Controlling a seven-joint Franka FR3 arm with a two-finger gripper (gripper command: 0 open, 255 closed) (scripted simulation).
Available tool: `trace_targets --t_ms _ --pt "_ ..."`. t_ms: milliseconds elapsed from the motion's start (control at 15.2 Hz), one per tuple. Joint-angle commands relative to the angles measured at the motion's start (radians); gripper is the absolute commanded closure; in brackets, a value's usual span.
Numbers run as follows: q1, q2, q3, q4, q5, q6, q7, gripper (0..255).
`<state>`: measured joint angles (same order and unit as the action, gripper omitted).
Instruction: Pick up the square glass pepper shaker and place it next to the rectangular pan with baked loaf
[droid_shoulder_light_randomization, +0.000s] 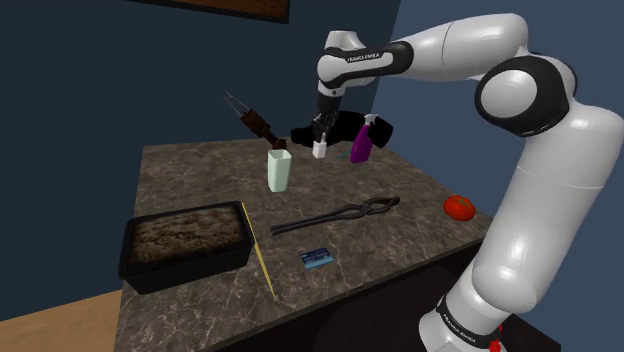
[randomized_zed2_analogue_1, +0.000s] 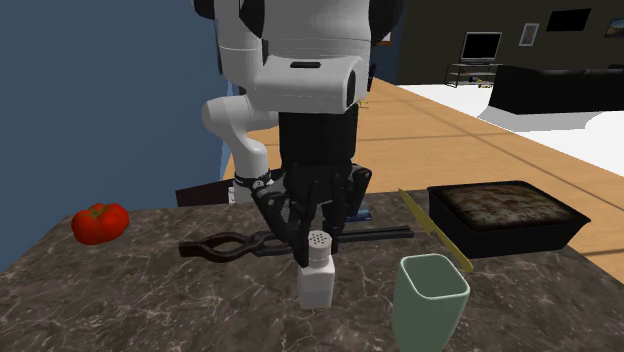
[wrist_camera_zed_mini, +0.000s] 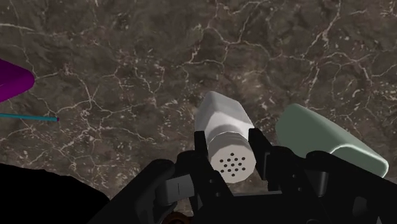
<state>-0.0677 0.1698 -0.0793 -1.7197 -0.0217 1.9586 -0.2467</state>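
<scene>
A white square pepper shaker (randomized_zed2_analogue_1: 318, 280) with a perforated round cap stands upright near the far edge of the dark marble counter (droid_shoulder_light_randomization: 400, 190). My black gripper (randomized_zed2_analogue_1: 318, 243) comes down on it from above, its fingers clasping the cap on both sides. The same hold shows in the wrist view, with the gripper (wrist_camera_zed_mini: 232, 156) around the shaker (wrist_camera_zed_mini: 219, 114). I cannot tell whether its base touches the counter. The black rectangular pan with the baked loaf (droid_shoulder_light_randomization: 185, 243) sits at the shoulder view's lower left, well away from the shaker (droid_shoulder_light_randomization: 319, 150) and gripper (droid_shoulder_light_randomization: 321, 138).
A pale green cup (droid_shoulder_light_randomization: 278, 170) stands right beside the shaker, toward the pan. Black tongs (droid_shoulder_light_randomization: 335, 215), a blue card (droid_shoulder_light_randomization: 317, 257) and a yellow stick (droid_shoulder_light_randomization: 264, 262) lie mid-counter. A purple spray bottle (droid_shoulder_light_randomization: 362, 140) is beside the gripper and a tomato (droid_shoulder_light_randomization: 459, 207) sits near the stand.
</scene>
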Motion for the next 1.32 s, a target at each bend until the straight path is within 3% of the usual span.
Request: trace_targets --t_ms 0,462,1254 --pt "0.001 -0.001 0.001 0.026 0.000 -0.028 0.002 255" --pt "0.001 -0.006 0.001 0.108 0.000 -0.114 -0.001 255" --pt "0.150 -0.128 0.118 -0.046 -0.033 -0.093 0.273 255"
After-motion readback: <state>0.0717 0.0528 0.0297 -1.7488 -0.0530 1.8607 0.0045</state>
